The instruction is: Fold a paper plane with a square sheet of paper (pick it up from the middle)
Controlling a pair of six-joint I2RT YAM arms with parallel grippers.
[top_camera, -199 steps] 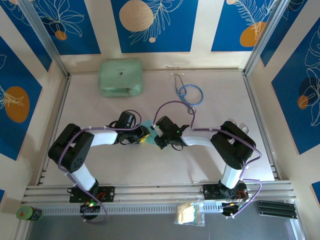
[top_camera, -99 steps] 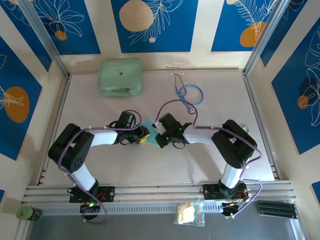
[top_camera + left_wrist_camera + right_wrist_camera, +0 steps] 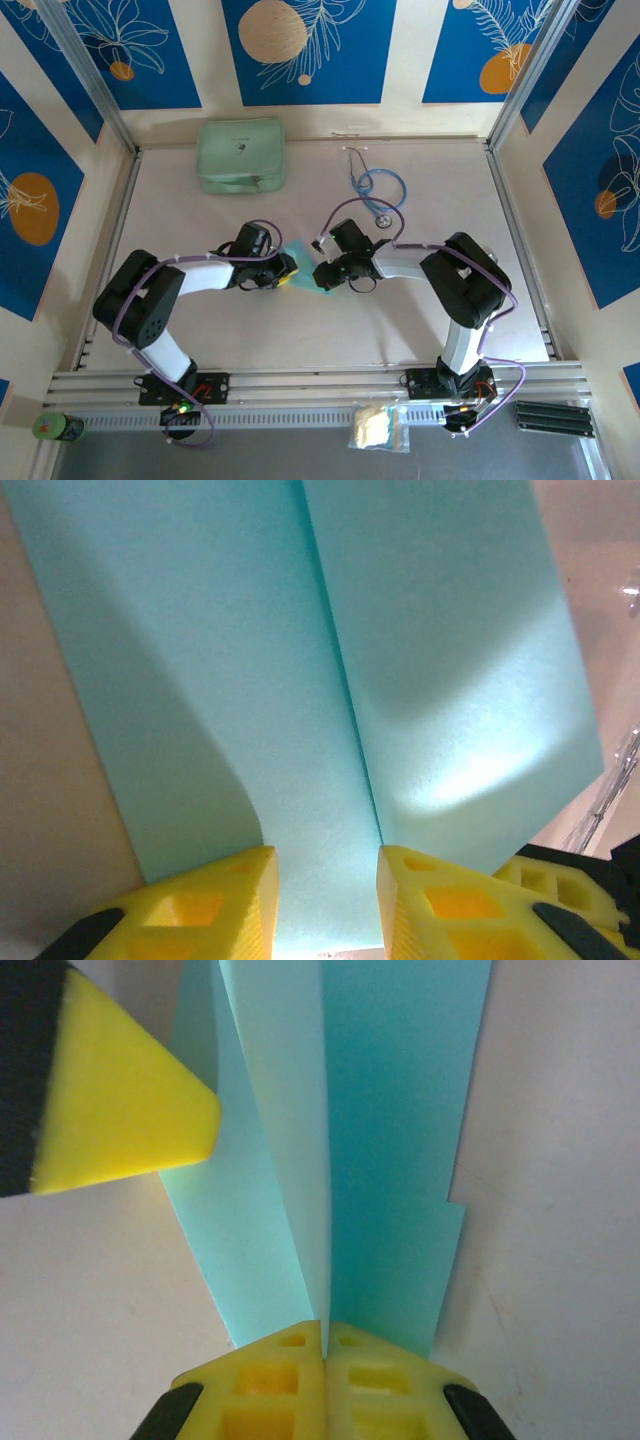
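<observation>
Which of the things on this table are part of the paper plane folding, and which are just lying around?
In the job:
- light-blue paper, creased down its length
- right pincer, shut on the paper's fold
- left pincer, open, astride the crease

Lying about:
- mint-green case
- blue stethoscope
- small plastic bag at the near edge

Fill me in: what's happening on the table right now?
Two arms are mid-fold on a thin light-blue sheet of paper at mid-table. It already has a long crease and layered flaps. The right gripper is shut on a raised fold. The left gripper straddles the crease with its jaws apart. A mint-green rounded case and a blue-tubed stethoscope lie at the far side, away from both arms.
</observation>
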